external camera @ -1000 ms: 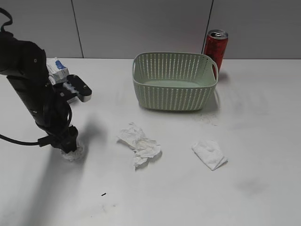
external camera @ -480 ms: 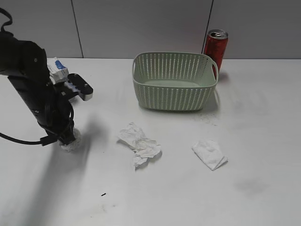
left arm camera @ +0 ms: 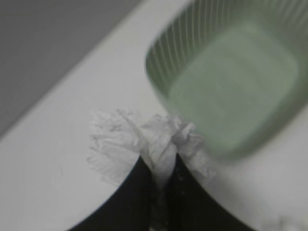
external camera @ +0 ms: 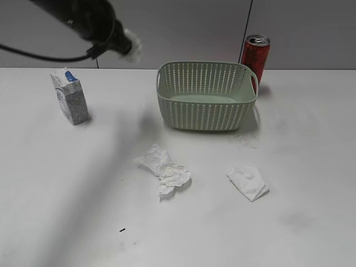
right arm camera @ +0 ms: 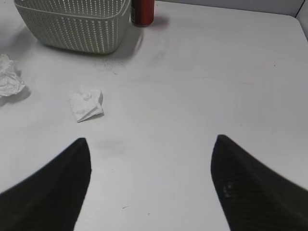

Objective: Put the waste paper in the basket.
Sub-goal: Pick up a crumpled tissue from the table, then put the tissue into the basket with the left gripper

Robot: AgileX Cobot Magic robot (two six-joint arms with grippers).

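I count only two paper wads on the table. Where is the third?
The third wad is pinched in the left end effector, held in the air at the exterior view's upper left, just left of the basket.

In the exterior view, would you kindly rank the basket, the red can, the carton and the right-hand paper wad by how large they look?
1. basket
2. carton and can: look alike, unranked
3. right paper wad: smallest, though nearer the camera
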